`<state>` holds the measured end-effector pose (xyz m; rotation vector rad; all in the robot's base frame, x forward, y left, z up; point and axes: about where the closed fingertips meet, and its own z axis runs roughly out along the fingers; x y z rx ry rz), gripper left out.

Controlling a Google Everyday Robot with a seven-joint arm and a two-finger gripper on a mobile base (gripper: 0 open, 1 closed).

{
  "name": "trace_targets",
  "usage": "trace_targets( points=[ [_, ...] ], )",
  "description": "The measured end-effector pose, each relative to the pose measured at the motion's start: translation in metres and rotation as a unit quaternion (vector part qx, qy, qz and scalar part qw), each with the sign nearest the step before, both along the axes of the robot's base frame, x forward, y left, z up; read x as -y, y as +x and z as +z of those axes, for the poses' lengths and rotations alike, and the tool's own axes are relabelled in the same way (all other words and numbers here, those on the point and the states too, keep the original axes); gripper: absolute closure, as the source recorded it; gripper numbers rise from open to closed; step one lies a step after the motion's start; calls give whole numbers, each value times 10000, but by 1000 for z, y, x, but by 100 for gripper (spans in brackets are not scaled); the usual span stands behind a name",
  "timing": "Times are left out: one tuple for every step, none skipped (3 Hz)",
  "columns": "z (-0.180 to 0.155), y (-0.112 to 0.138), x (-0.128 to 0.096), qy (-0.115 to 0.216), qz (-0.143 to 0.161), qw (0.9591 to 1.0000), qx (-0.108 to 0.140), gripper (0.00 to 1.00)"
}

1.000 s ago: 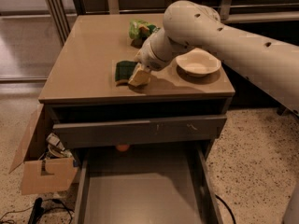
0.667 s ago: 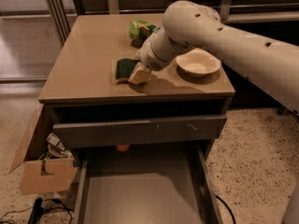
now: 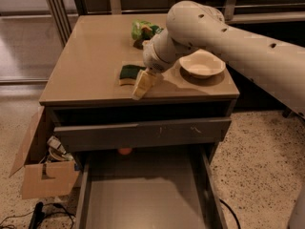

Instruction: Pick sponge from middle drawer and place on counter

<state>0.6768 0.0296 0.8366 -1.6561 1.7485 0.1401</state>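
Observation:
The sponge (image 3: 128,74), dark green on top with a yellow layer below, lies flat on the tan counter (image 3: 90,66) near its front edge. My gripper (image 3: 142,87) is low over the counter, right beside the sponge's right end and touching or nearly touching it. The white arm reaches in from the right. The middle drawer (image 3: 143,199) is pulled out at the bottom of the view, and its grey floor is bare.
A white bowl (image 3: 202,64) sits on the counter right of the gripper. A bright green snack bag (image 3: 143,31) lies behind it. The scratched drawer front (image 3: 143,133) is above the open drawer, with a small orange thing (image 3: 125,151) beneath. A cardboard box (image 3: 45,168) stands at left.

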Motion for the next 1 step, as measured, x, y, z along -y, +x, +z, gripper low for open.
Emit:
trace_targets(
  points=[
    [0,0,0,0,0,10000,0,0]
  ],
)
